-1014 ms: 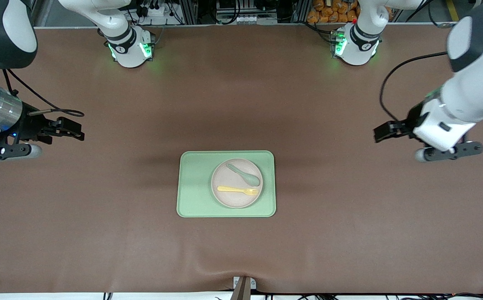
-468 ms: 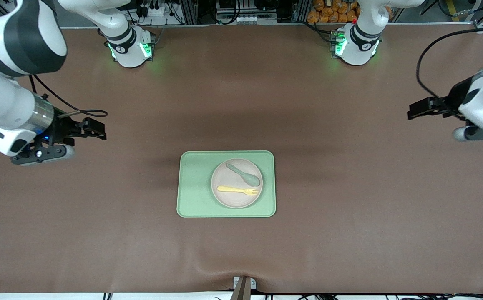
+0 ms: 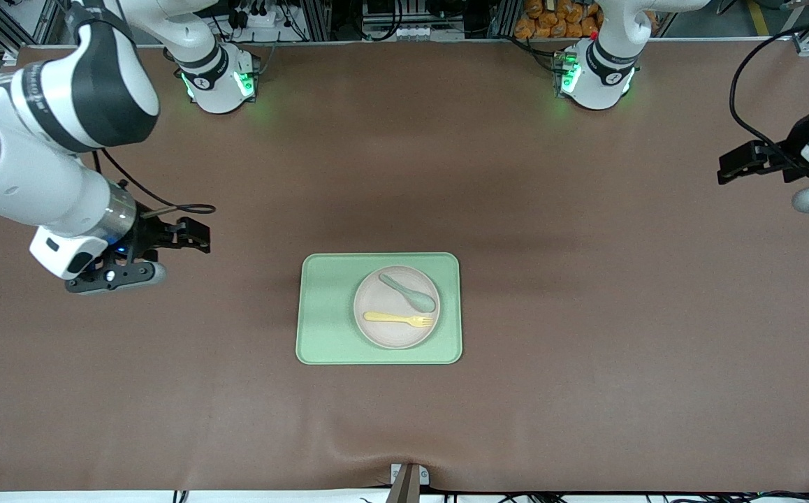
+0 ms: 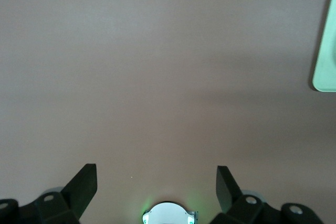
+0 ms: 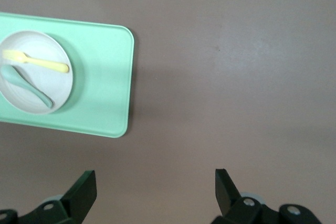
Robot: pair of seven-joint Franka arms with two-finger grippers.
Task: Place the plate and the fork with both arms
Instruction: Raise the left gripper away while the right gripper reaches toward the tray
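Observation:
The round pale plate lies on the light-green tray, toward the left arm's end of it. On the plate rests the pale-yellow fork, with a grey-green spoon beside it. My right gripper is open and empty over bare table, between the tray and the right arm's end. My left gripper is open and empty over the table near the left arm's end. The right wrist view shows the open right gripper, the tray, the plate and the fork.
The table is covered by a brown mat. The two arm bases stand along its edge farthest from the front camera. In the left wrist view, the open left gripper is over bare mat, and a tray corner shows.
The right arm has swung in from its end of the table toward the tray. The left arm has drawn away toward its own end. Both grippers stay open; plate and fork have not moved.

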